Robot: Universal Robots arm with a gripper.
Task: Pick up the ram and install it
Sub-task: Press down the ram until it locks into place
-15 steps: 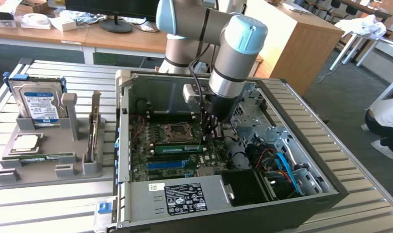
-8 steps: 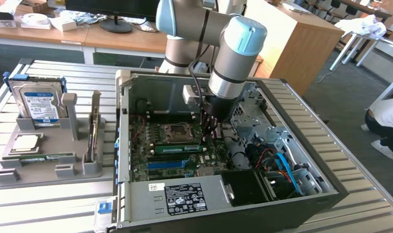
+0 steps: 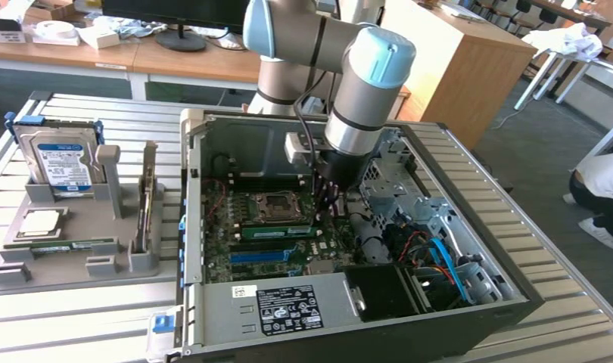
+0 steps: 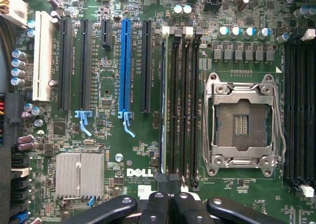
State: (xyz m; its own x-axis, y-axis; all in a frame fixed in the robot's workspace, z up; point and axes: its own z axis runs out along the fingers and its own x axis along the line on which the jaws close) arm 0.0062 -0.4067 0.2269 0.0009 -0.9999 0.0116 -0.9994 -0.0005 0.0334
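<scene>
Inside the open computer case [image 3: 418, 227] on the counter [image 3: 549, 265], you have the claw [image 3: 332, 203] lowered over the motherboard [image 4: 108, 150], its fingers [image 4: 155, 206] pressed together with nothing between them. You can see a ram [image 3: 276, 232] stick lying seated in a slot just beside the empty processor socket [image 4: 243, 124]. On the grey fixture [image 3: 64, 253] at the exterior view's left stands the hard drive [image 3: 62, 162].

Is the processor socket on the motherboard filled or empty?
Empty: the socket shows its bare contact field inside the metal frame, with no chip seated.
</scene>
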